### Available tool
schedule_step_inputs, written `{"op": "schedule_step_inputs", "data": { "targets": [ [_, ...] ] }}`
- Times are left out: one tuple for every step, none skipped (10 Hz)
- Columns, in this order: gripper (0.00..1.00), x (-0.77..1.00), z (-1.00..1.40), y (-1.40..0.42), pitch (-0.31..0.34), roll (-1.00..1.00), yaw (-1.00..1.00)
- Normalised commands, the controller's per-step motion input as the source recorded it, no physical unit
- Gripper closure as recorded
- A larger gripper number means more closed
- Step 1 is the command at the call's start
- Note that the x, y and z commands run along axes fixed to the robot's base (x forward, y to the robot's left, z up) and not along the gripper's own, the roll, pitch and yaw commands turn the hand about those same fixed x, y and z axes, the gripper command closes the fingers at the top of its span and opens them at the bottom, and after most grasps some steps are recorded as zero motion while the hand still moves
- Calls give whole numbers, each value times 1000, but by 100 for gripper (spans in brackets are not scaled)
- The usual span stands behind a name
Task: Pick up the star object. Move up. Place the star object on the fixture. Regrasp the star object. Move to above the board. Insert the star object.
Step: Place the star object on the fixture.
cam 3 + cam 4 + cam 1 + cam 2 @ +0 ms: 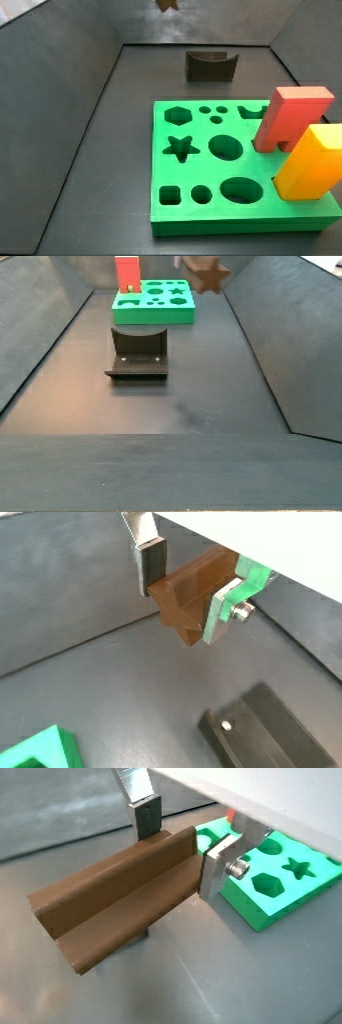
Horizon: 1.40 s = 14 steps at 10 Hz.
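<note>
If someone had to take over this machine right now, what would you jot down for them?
Gripper: shut on the star object, held high above the floor; only its tip shows in a side view.
Fixture: bare, between the camera and the board in that view.
Board: star hole unfilled; red block and yellow block stand in it.
Done: pickup, lift.
Left: fixture placement, regrasp, insertion.

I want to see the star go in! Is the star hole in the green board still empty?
Yes, empty. The star hole shows only dark inside, and the gripper holds the star object up in the air.
</note>
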Motion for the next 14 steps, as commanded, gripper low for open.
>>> {"op": "schedule_step_inputs", "data": {
  "targets": [
    [100, 1000, 271, 355, 148, -99, -905],
    [100, 1000, 232, 309, 132, -83, -585],
    [100, 1000, 208, 276, 119, -69, -389],
    [100, 1000, 190, 257, 116, -61, -293],
    [100, 1000, 152, 210, 115, -43, -147],
    [100, 1000, 141, 196, 116, -37, -115],
    [100, 1000, 118, 166, 135, -31, -75],
    [100, 1000, 92, 135, 139, -22, -58],
    [100, 1000, 73, 116, 145, -18, -55],
    [100, 1000, 66, 104, 147, -16, -54],
    [100, 891, 38, 68, 160, -11, -51],
    [100, 500, -883, -87, -27, -1000, -92],
    [100, 407, -858, -88, -29, -1000, -94],
    [100, 314, -613, -12, -47, -1000, -93]
  ]
}}
